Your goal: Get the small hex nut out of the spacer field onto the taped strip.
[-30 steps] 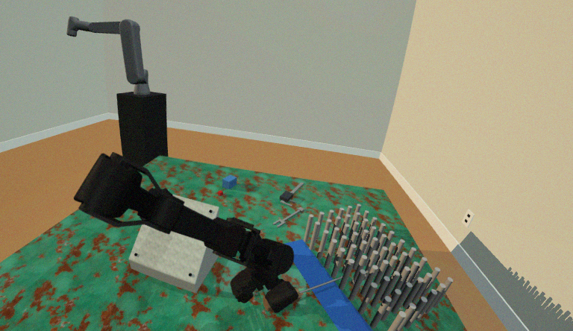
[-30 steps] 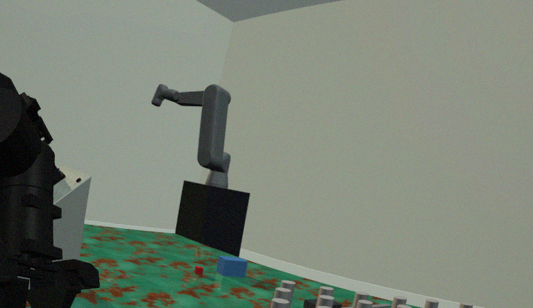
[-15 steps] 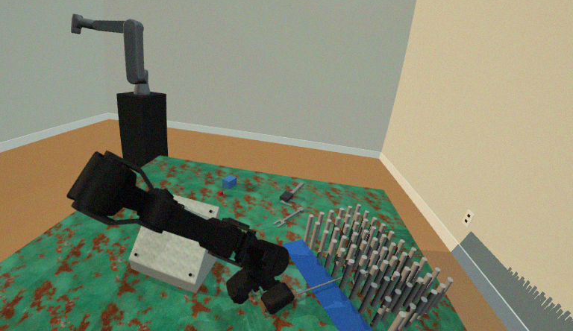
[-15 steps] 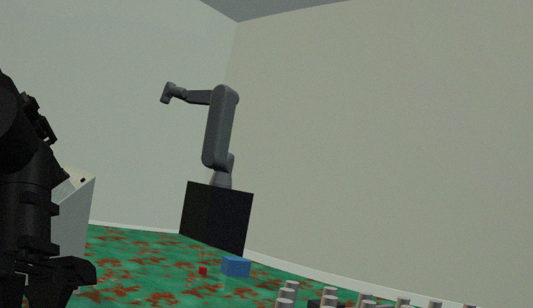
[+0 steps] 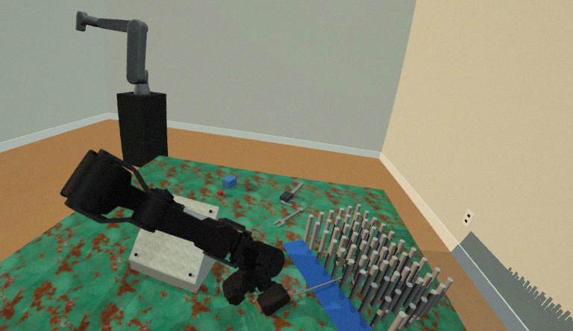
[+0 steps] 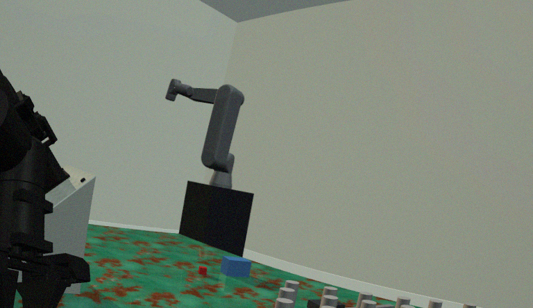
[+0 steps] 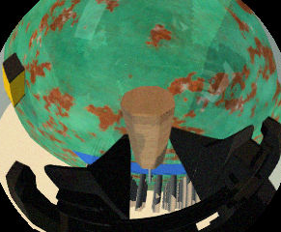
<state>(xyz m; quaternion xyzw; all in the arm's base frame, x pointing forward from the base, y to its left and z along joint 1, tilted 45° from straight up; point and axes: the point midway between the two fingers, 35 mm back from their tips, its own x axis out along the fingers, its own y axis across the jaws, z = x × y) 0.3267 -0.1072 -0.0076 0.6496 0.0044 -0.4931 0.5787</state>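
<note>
My gripper (image 5: 255,296) (image 7: 149,134) is shut on the wooden handle (image 7: 148,121) of a tool with a thin metal shaft (image 5: 316,286). The hand is on the near side of the blue taped strip (image 5: 301,259) (image 7: 176,169). The shaft reaches across above the strip toward the standing metal spacers (image 5: 321,243) (image 7: 156,193) (image 6: 284,303). Its far end meets the front row in the top view; whether it touches or passes between spacers cannot be told. The spacers seen look upright. The hex nut cannot be made out in any view.
A forked tool (image 5: 289,217) and a black-headed tool (image 5: 286,195) lie beyond the strip's far end. A blue block (image 5: 229,181) (image 6: 235,266) and red cube (image 5: 220,192) (image 6: 202,270) lie farther back. A pale sloped block (image 5: 166,249) is under the arm. A yellow-black block (image 7: 14,87) shows at the wrist view's left.
</note>
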